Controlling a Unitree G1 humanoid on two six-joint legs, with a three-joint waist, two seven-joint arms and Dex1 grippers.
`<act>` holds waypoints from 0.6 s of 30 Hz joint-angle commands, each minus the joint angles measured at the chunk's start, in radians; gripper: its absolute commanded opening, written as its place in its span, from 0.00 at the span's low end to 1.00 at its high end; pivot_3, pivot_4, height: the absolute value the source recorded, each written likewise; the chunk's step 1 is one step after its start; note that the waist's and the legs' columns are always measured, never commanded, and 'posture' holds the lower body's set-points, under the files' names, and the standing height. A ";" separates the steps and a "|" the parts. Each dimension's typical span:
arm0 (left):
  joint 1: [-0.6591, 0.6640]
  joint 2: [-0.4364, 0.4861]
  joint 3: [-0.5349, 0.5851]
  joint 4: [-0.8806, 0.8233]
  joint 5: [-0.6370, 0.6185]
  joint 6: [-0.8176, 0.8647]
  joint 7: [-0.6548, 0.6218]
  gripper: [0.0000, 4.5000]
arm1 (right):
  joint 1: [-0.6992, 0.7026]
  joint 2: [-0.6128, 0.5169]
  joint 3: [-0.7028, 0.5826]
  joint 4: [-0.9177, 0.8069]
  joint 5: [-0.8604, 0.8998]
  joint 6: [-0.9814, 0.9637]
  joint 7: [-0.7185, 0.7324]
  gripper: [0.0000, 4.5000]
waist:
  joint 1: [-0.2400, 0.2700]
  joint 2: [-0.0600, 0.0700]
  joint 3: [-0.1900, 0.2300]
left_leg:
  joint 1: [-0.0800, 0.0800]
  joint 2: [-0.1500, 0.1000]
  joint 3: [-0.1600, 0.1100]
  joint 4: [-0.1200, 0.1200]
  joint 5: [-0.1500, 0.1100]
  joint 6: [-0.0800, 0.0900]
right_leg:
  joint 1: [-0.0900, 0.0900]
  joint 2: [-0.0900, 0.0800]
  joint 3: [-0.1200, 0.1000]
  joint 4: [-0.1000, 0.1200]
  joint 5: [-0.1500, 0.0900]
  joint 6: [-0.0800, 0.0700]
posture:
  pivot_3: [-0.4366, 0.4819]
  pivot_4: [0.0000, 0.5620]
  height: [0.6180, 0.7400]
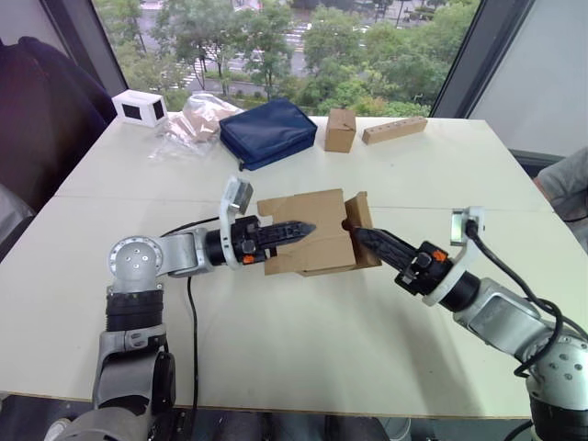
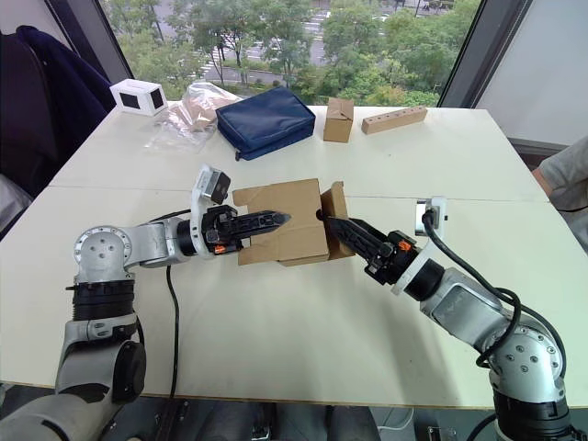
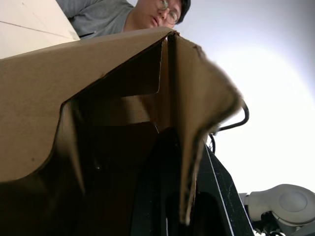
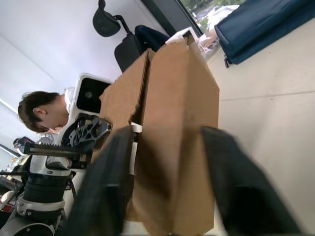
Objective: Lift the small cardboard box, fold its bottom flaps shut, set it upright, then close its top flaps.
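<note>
The small cardboard box (image 1: pixel 317 246) is held on its side in the air above the middle of the table (image 1: pixel 303 349), between my two grippers, with one flap (image 1: pixel 356 209) standing up at its right end. My left gripper (image 1: pixel 308 227) reaches across the box's upper front from the left and is shut on a cardboard wall. In the left wrist view that wall's edge (image 3: pixel 189 162) runs down between the dark fingers. My right gripper (image 1: pixel 358 234) meets the box's right end and is open. In the right wrist view its fingers (image 4: pixel 108 182) straddle the box (image 4: pixel 172 108).
At the back of the table lie a navy pouch (image 1: pixel 268 131), a smaller, taller brown box (image 1: pixel 339 130), a long wooden block (image 1: pixel 394 130), a white box (image 1: pixel 140 107) and a clear plastic bag (image 1: pixel 195 122). A person's sleeve (image 1: pixel 568 184) shows at the right edge.
</note>
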 commanded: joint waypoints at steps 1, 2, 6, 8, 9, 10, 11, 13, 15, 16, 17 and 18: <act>-0.006 0.002 0.000 -0.014 -0.007 -0.021 -0.026 0.00 | -0.002 -0.010 -0.013 -0.022 0.013 -0.014 0.010 0.54 | 0.000 0.000 0.000 | 0.000 0.000 0.000 0.000 0.000 0.000 | 0.000 0.000 0.000 0.000 0.000 0.000 | 0.48 0.27 1.00; -0.004 0.002 -0.001 -0.015 -0.006 -0.022 -0.028 0.00 | -0.001 -0.009 -0.015 -0.021 0.015 -0.016 0.009 0.54 | 0.000 0.000 0.000 | 0.000 0.000 0.000 0.000 0.000 0.000 | 0.000 0.000 0.000 0.000 0.000 0.000 | 0.48 0.27 1.00; -0.002 0.000 -0.002 -0.021 -0.007 -0.023 -0.027 0.00 | 0.004 -0.008 -0.031 -0.019 0.051 -0.020 0.007 0.54 | 0.000 0.000 0.000 | 0.000 0.000 0.000 -0.001 0.000 0.000 | 0.000 0.000 0.000 0.000 0.000 0.000 | 0.48 0.27 1.00; -0.003 -0.002 -0.003 -0.024 -0.010 -0.023 -0.021 0.00 | 0.007 -0.012 -0.041 -0.019 0.075 -0.022 0.006 0.54 | 0.000 0.000 0.000 | 0.000 0.000 0.000 -0.001 0.000 0.000 | 0.000 0.000 0.000 -0.001 0.000 0.000 | 0.48 0.27 1.00; -0.004 -0.002 -0.003 -0.025 -0.012 -0.024 -0.019 0.00 | 0.008 -0.014 -0.045 -0.020 0.084 -0.023 0.006 0.54 | 0.000 0.000 0.000 | 0.000 0.000 0.000 -0.001 0.000 0.000 | 0.000 0.000 0.000 -0.001 0.000 0.000 | 0.48 0.27 1.00; -0.005 -0.003 -0.003 -0.025 -0.015 -0.023 -0.017 0.00 | 0.009 -0.015 -0.049 -0.019 0.093 -0.024 0.005 0.54 | 0.000 0.000 0.000 | 0.000 0.000 0.000 -0.001 0.000 0.000 | 0.000 0.000 0.000 -0.001 0.000 0.000 | 0.48 0.27 1.00; -0.005 -0.003 -0.002 -0.026 -0.017 -0.023 -0.015 0.00 | 0.010 -0.016 -0.051 -0.020 0.100 -0.026 0.003 0.54 | 0.000 0.000 0.000 | 0.000 0.000 0.000 -0.001 0.000 0.000 | 0.000 0.000 0.000 -0.001 0.000 0.000 | 0.48 0.27 1.00; -0.006 -0.004 -0.002 -0.028 -0.020 -0.022 -0.011 0.00 | 0.015 -0.023 -0.061 -0.018 0.115 -0.024 0.001 0.54 | 0.001 0.000 0.000 | 0.000 0.000 0.000 -0.002 0.000 0.000 | 0.000 0.000 0.000 -0.001 0.000 0.000 | 0.48 0.27 1.00; -0.006 -0.005 -0.002 -0.028 -0.021 -0.022 -0.009 0.00 | 0.019 -0.028 -0.063 -0.015 0.116 -0.024 0.001 0.54 | 0.001 0.000 0.000 | 0.000 0.000 0.000 -0.002 0.000 0.000 | 0.000 0.000 0.000 -0.001 0.000 0.000 | 0.48 0.27 1.00; -0.007 -0.004 -0.003 -0.026 -0.020 -0.022 -0.012 0.00 | 0.017 -0.027 -0.059 -0.012 0.114 -0.025 -0.001 0.54 | 0.001 0.000 0.000 | 0.000 0.000 0.000 -0.002 0.000 0.000 | -0.001 0.000 0.000 -0.001 0.000 0.000 | 0.48 0.27 1.00; -0.007 -0.003 -0.004 -0.025 -0.019 -0.023 -0.015 0.00 | 0.015 -0.026 -0.055 -0.010 0.110 -0.027 -0.002 0.54 | 0.001 0.000 0.000 | 0.000 0.000 0.000 -0.003 0.000 0.000 | -0.001 0.000 0.000 -0.001 0.000 0.000 | 0.48 0.27 1.00; -0.008 -0.003 -0.005 -0.024 -0.017 -0.023 -0.017 0.00 | 0.013 -0.025 -0.052 -0.008 0.107 -0.028 -0.003 0.54 | 0.001 0.000 0.000 | 0.000 0.000 0.000 -0.004 0.000 -0.001 | -0.001 0.000 0.000 -0.001 0.000 0.000 | 0.48 0.27 1.00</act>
